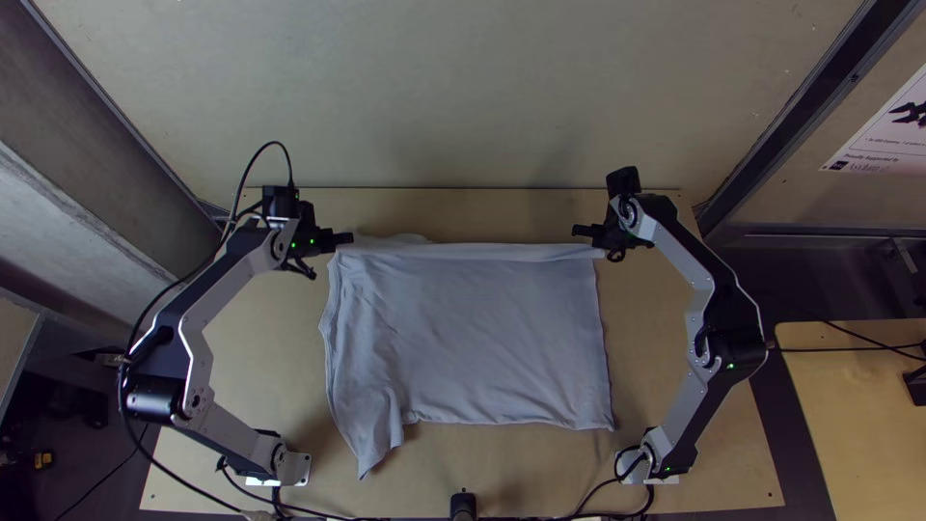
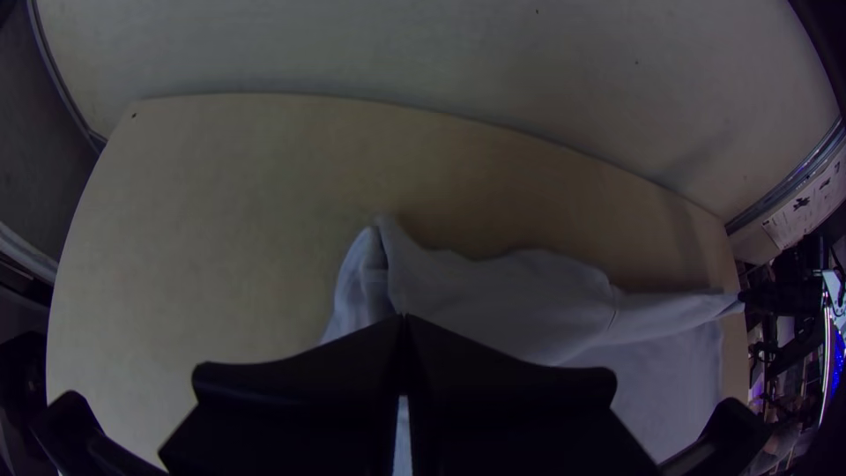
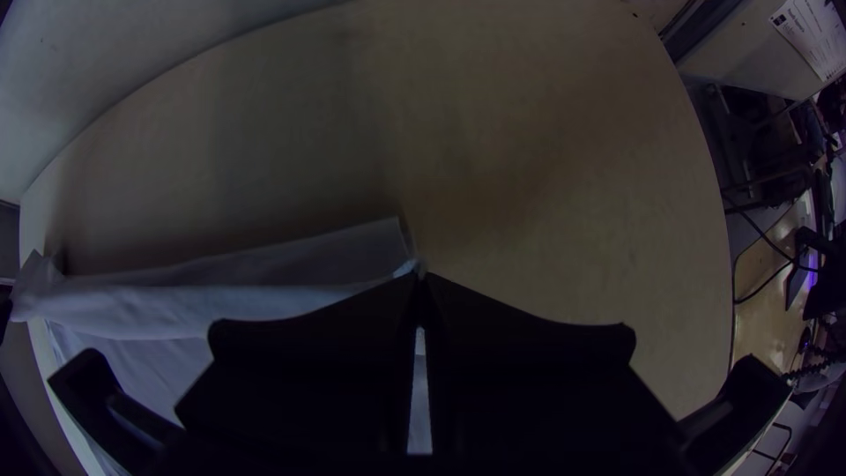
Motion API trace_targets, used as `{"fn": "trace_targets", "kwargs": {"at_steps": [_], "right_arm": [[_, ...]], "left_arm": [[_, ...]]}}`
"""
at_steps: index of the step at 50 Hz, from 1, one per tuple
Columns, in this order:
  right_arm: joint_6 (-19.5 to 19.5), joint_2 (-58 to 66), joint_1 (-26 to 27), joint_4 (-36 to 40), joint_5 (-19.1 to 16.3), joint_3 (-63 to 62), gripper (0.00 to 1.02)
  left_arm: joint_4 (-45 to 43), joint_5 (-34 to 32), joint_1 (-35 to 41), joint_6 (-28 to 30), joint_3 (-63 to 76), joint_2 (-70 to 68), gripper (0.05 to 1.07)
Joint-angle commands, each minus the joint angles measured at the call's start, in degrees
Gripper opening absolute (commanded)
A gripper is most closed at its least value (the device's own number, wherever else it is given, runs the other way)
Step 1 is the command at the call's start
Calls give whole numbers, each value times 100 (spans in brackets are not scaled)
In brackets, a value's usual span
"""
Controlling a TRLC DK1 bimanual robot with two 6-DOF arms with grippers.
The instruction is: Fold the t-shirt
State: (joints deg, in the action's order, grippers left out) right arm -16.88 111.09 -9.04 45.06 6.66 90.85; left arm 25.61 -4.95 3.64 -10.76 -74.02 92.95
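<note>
The light grey-blue t-shirt (image 1: 473, 338) lies spread on the table, its far edge pulled into a straight band between the two grippers, with a loose flap hanging toward the near left. My left gripper (image 1: 347, 239) is at the far left corner; in the left wrist view the left gripper (image 2: 403, 328) is shut on the shirt (image 2: 502, 291). At the far right corner is my right gripper (image 1: 583, 233); in the right wrist view the right gripper (image 3: 421, 284) is shut on the corner of the shirt (image 3: 238, 291).
Bare wooden table (image 1: 694, 386) surrounds the shirt, with a pale wall panel (image 1: 463, 96) beyond its far edge. Cables (image 1: 588, 507) run along the near edge by the arms' bases. A second wooden table (image 1: 858, 386) stands at the right.
</note>
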Motion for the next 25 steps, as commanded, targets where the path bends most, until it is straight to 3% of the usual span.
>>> {"fn": "trace_targets", "kwargs": {"at_steps": [1,25], "right_arm": [[-8,-289,-107,-102,82,-357,2],[-34,-808,-212,-630,205,-1948,2]], "left_arm": [[-117,-15,-12,-145,538,-418,8],[-425,-6,-12,-57,2032,-1209,8]]}}
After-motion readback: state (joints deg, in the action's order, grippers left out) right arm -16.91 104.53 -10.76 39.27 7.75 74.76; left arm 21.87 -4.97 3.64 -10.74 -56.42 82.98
